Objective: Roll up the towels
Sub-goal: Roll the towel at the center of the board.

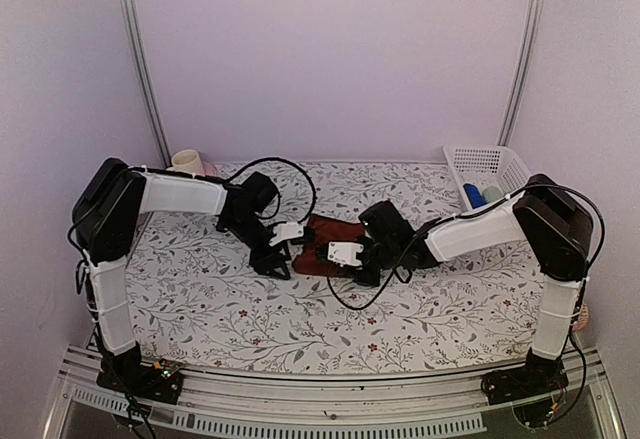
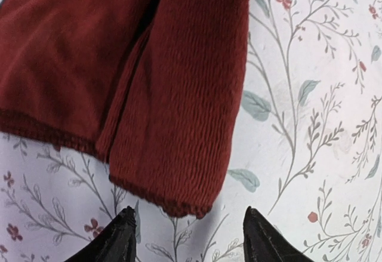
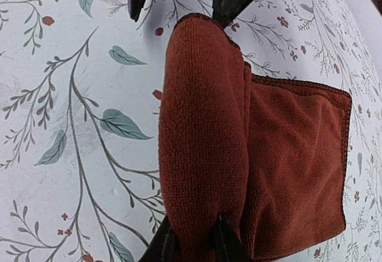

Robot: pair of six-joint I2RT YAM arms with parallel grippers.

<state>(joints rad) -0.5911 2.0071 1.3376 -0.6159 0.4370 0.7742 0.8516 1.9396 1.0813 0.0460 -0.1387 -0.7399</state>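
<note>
The right hand (image 3: 192,244) is nearly closed, pinching the rolled part of the maroon towel (image 3: 203,125) at one end. The left hand (image 2: 188,238) stands spread and holds nothing, its tips just off the roll's opposite end. Between the two hands the towel lies on the floral desk (image 1: 300,329), a thick ribbed roll with a flat, hemmed flap beside it. Well beyond the right hand, off to its right, a white lattice basket (image 1: 500,164) holds a blue item (image 1: 473,196) and a pale one, both too small to identify.
</note>
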